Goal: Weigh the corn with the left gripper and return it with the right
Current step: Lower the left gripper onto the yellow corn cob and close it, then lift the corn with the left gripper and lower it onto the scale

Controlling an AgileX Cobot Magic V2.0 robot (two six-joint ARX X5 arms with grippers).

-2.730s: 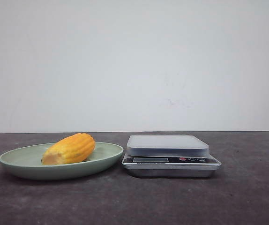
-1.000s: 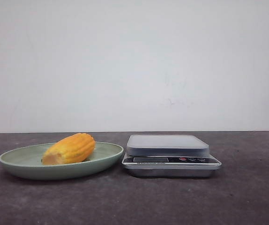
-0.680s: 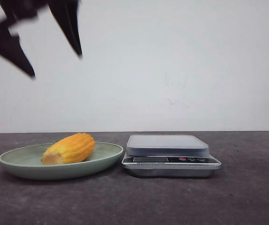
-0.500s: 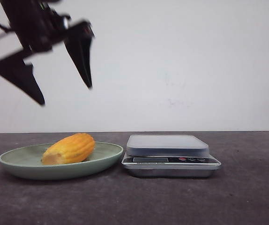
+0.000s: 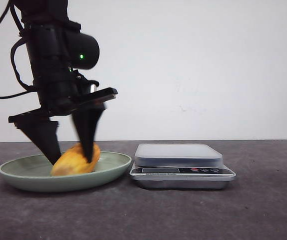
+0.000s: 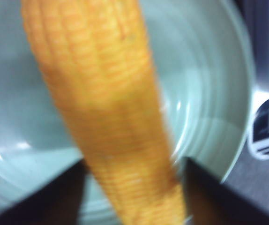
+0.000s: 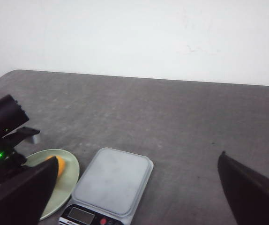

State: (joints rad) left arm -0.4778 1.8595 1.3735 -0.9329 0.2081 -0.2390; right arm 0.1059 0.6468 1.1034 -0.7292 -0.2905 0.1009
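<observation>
Corn (image 5: 75, 160) lies in green plate (image 5: 13, 175) left of scale (image 5: 182, 165); left gripper (image 5: 69, 155) fingers apart, straddling it across its long axis, not yet clamped; right gripper (image 7: 134, 197) wide open, farther off

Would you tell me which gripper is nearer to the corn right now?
Left. The left gripper straddles the corn in the green plate; the right gripper hangs open high up to the right of the scale, well away.
</observation>
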